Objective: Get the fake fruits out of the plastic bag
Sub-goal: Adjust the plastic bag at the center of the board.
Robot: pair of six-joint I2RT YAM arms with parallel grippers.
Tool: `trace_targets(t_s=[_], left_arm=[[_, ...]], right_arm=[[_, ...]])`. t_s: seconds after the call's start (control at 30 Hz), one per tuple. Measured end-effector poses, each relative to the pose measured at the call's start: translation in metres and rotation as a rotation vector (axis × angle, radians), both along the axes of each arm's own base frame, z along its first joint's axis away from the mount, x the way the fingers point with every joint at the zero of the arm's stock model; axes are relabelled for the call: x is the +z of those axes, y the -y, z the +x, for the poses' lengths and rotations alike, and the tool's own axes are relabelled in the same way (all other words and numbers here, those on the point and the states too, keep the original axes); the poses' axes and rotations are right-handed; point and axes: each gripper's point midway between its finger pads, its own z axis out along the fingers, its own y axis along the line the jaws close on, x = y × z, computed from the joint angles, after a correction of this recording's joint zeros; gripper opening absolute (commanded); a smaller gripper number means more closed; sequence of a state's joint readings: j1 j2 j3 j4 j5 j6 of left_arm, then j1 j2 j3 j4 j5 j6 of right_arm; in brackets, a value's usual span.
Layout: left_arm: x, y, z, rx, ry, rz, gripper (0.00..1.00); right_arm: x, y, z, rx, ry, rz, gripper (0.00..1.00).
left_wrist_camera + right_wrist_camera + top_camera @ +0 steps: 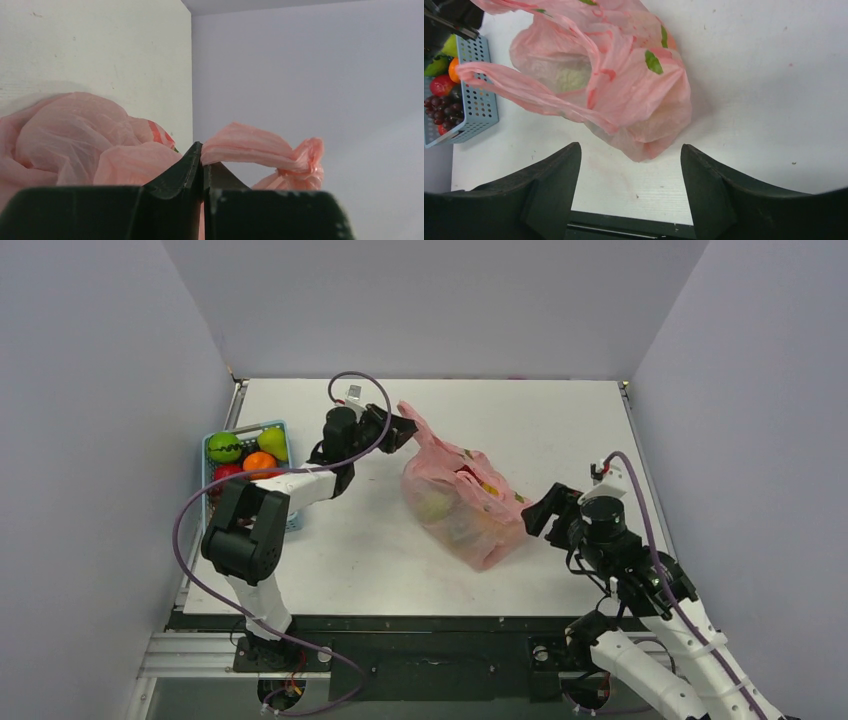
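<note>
The right gripper (629,146) hangs high over the near right part of the tabletop (560,430), its jaws spread wide with nothing between them, and they point at the plastic bag (460,505) just in front. In the top view this gripper (540,512) sits close beside the bag's near right end, and whether it touches the plastic cannot be told. The pink, crinkled bag sits upright at the middle of the tabletop, and the fake fruits (476,480) are inside it, showing only as dim red, yellow and green shapes through the thin plastic. The left gripper (400,428) reaches in from the far left, its jaws pressed together on a knotted handle (250,150) of the bag and holding that handle up off the tabletop. At the left edge stands a light-blue slatted basket (283,440), well apart from the bag, holding a green ball with a dark zigzag (224,447), an orange fruit (259,462), a red fruit (441,85) and dark grapes (441,112).
</note>
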State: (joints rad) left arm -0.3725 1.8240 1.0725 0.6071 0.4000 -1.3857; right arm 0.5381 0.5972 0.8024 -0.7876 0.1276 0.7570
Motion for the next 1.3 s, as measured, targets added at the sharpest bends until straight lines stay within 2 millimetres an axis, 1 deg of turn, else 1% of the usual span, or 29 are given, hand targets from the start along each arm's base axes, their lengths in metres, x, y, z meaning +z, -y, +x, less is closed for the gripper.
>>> trace_targets(t_s=[0.03,0.07,0.13,0.23,0.3,0.37,0.43,0.5,0.57,0.7,0.73,0.8,0.83,0.87,0.9,0.93,0.97,1.0,1.03,1.1,1.2,1.27,1.3], left_arm=[[0.002,0.002,-0.004,-0.003,0.009,0.005,0.0],[0.004,0.003,-0.007,-0.004,0.018,0.01,0.0],[0.004,0.008,-0.011,-0.008,0.03,0.024,0.0],[-0.003,0.014,-0.016,-0.015,0.022,0.054,0.0],[-0.01,0.015,-0.018,-0.015,0.008,0.076,0.0],[-0.013,0.016,-0.018,-0.017,-0.001,0.095,0.0],[-0.014,0.017,-0.018,-0.019,-0.005,0.105,0.0],[-0.012,0.018,-0.017,-0.02,-0.001,0.111,0.0],[-0.009,0.018,-0.016,-0.019,0.011,0.115,0.0],[-0.008,0.019,-0.015,-0.021,0.017,0.122,0.0],[-0.009,0.018,-0.015,-0.022,0.014,0.124,0.0],[-0.01,0.018,-0.016,-0.023,0.011,0.13,0.0],[-0.011,0.018,-0.016,-0.024,0.01,0.133,0.0],[-0.012,0.018,-0.016,-0.025,0.008,0.136,0.0],[-0.012,0.018,-0.016,-0.025,0.01,0.139,0.0],[-0.012,0.018,-0.016,-0.026,0.01,0.142,0.0],[-0.012,0.018,-0.016,-0.026,0.011,0.143,0.0],[-0.012,0.018,-0.016,-0.026,0.011,0.143,0.0],[-0.011,0.018,-0.016,-0.026,0.012,0.143,0.0],[-0.01,0.018,-0.015,-0.026,0.016,0.14,0.0],[-0.009,0.018,-0.012,-0.023,0.019,0.136,0.0],[-0.009,0.02,-0.003,-0.023,0.02,0.137,0.0],[-0.007,0.021,0.004,-0.021,0.022,0.14,0.0]], right_arm=[[0.011,-0.001,0.002,0.0,0.004,-0.002,0.73],[0.018,-0.001,0.004,0.0,0.001,-0.007,0.82],[0.036,-0.006,0.01,0.009,-0.004,-0.014,0.85],[0.055,-0.015,0.019,0.038,-0.012,-0.043,0.86],[0.067,-0.026,0.025,0.069,-0.011,-0.058,0.86],[0.074,-0.039,0.031,0.103,-0.014,-0.072,0.86],[0.075,-0.057,0.036,0.158,-0.026,-0.108,0.85],[0.072,-0.074,0.042,0.232,-0.031,-0.166,0.83],[0.063,-0.091,0.049,0.322,-0.028,-0.253,0.83],[0.029,-0.121,0.058,0.502,-0.026,-0.457,0.81],[0.022,-0.125,0.06,0.531,-0.03,-0.491,0.81],[0.006,-0.136,0.063,0.587,-0.035,-0.558,0.75],[0.001,-0.139,0.066,0.603,-0.035,-0.582,0.68],[-0.003,-0.142,0.069,0.611,-0.03,-0.602,0.62],[-0.004,-0.144,0.072,0.611,-0.019,-0.619,0.47],[-0.003,-0.145,0.074,0.605,-0.007,-0.628,0.37],[-0.001,-0.145,0.077,0.589,0.013,-0.65,0.16],[0.001,-0.144,0.08,0.581,0.03,-0.667,0.07],[0.005,-0.145,0.082,0.564,0.047,-0.679,0.0],[0.013,-0.148,0.081,0.543,0.089,-0.711,0.0],[0.026,-0.155,0.071,0.549,0.139,-0.708,0.0],[0.04,-0.155,0.059,0.557,0.169,-0.669,0.0],[0.048,-0.151,0.053,0.555,0.184,-0.642,0.0]])
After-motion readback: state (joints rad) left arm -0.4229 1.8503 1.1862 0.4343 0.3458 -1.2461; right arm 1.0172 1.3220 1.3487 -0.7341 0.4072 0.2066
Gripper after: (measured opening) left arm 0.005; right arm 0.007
